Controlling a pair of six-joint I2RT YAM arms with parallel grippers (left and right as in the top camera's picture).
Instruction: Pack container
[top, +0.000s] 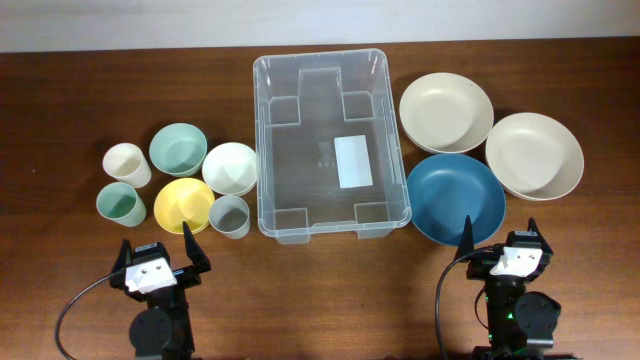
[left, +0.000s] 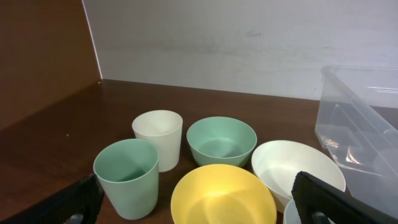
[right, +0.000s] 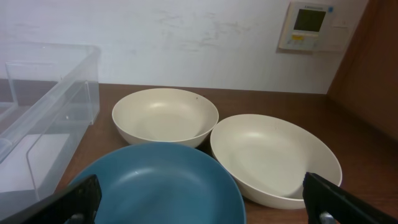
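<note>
We had the container (top: 310, 175) mid-table, cups (top: 127, 163) and small bowls (top: 178, 149) on its left, blue bowl (top: 450, 195) and two cream bowls (top: 445, 110) on its right, left gripper (top: 157, 240) spread wide near the yellow bowl (top: 183, 204), right gripper (top: 499, 228) likewise wide by the blue bowl, neither holding anything

Container (top: 332, 145): large clear plastic rectangular bin, rounded rim, moulded base ridges, white label on its floor; upright, open-topped, empty, centred on the wooden table (top: 60, 100).
</note>
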